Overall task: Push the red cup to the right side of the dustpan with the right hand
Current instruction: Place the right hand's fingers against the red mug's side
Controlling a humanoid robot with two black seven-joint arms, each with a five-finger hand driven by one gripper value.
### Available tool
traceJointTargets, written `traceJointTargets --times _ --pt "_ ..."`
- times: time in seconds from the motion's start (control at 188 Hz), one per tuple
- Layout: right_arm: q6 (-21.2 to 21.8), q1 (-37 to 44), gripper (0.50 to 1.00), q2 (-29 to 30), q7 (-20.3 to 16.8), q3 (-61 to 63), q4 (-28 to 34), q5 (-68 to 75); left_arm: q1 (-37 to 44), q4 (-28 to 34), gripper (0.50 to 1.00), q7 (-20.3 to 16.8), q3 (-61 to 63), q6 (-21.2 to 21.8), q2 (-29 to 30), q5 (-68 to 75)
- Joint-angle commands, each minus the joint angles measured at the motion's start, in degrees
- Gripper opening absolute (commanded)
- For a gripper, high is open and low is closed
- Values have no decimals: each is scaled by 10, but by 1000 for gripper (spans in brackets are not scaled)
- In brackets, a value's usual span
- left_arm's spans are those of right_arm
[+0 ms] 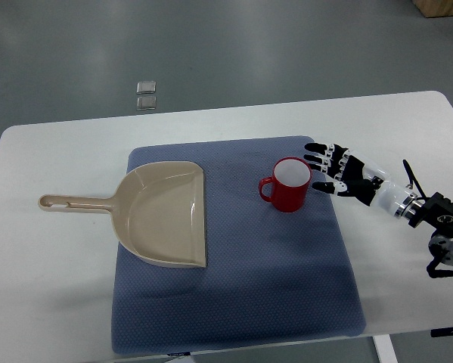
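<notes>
Fingers (319, 160) of the right hand (343, 174) spread, holding nothing, just right of the red cup (288, 185), upright on blue mat (287, 272), right of dustpan (162, 215), forearm cut off at frame edge.

text: none legible | labels: none | brands: none | numbers: none | signs: none

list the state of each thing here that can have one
cup: upright on the mat, looks empty, handle toward the dustpan
dustpan: lying flat, half on the mat, handle pointing left, nothing in it
mat: spread flat on the table
right hand: open, fingers spread just right of the cup, contact unclear
</notes>
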Motion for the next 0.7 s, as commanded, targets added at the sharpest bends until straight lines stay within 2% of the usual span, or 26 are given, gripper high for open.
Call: traceJointTargets --times 0.0,0.191,0.695 --pt "-11 -1 932 8 0 0 0 -1 0 1 1000 0 0 0 0 0" --pt "-35 1 930 17 0 -13 -3 -1 0 1 1000 0 -1 0 0 0" --pt "-46 1 932 32 0 -36 -5 -2 0 1 1000 0 0 0 0 0"
